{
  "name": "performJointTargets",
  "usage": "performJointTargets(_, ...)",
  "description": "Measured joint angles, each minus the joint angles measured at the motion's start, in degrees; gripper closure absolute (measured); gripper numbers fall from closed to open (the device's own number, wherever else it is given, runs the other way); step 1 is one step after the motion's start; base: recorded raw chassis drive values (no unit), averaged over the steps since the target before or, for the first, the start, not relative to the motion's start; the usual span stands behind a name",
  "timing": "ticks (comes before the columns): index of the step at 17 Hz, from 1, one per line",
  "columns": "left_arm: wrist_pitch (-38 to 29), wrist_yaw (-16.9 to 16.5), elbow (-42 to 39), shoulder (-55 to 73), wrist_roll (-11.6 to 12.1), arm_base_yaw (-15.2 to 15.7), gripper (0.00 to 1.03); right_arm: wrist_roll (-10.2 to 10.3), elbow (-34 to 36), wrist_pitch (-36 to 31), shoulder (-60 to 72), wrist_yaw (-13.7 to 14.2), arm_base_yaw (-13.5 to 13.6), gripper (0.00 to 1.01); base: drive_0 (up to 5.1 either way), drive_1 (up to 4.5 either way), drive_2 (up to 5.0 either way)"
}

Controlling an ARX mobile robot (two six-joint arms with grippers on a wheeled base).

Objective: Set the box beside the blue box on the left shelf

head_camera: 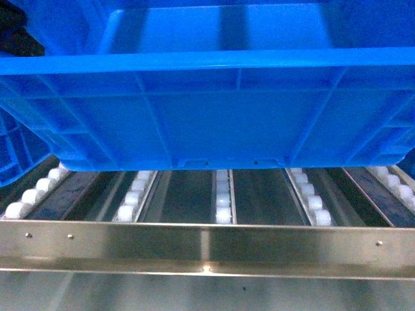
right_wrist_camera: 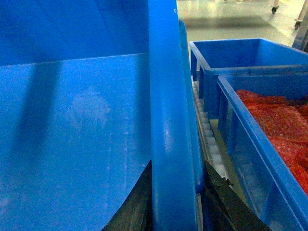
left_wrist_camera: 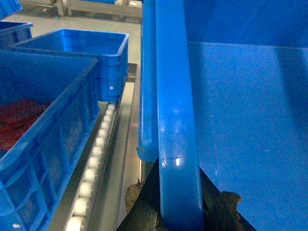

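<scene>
Here box (head_camera: pixel 214 110) over left shelf (head_camera: pixel 207 249), crates flanking; both grippers' jaws clamped on rim.

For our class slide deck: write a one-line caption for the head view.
Bright-blue box held above the roller shelf, behind a metal front rail.

One held box (head_camera: pixel 214 110), several other blue crates (left_wrist_camera: pixel 72 53), five roller tracks (head_camera: pixel 223 197) visible.

Big bright-blue ribbed plastic crate (head_camera: pixel 214 116), open-topped, sits level above white-roller metal shelf deck (head_camera: pixel 222 201), w/ another blue crate (left_wrist_camera: pixel 43 139) at left.
</scene>
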State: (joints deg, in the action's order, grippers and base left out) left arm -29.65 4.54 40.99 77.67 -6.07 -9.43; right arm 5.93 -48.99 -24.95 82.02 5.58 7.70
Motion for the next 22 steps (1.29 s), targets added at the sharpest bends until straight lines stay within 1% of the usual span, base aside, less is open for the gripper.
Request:
performJointTargets(4, 0.02, 0.0, 0.0, 0.0, 0.0, 0.0, 0.95, -0.02, 0.0, 0.0, 0.0, -0.04, 0.0, 0.82, 0.0, 4.26, -4.3)
performJointTargets(22, 0.0, 0.0, 0.0, 0.02, 0.0, 0.0, 0.95, 0.0, 0.0, -0.04, 0.02, -0.15, 0.0, 0.82, 0.0, 0.0, 0.0)
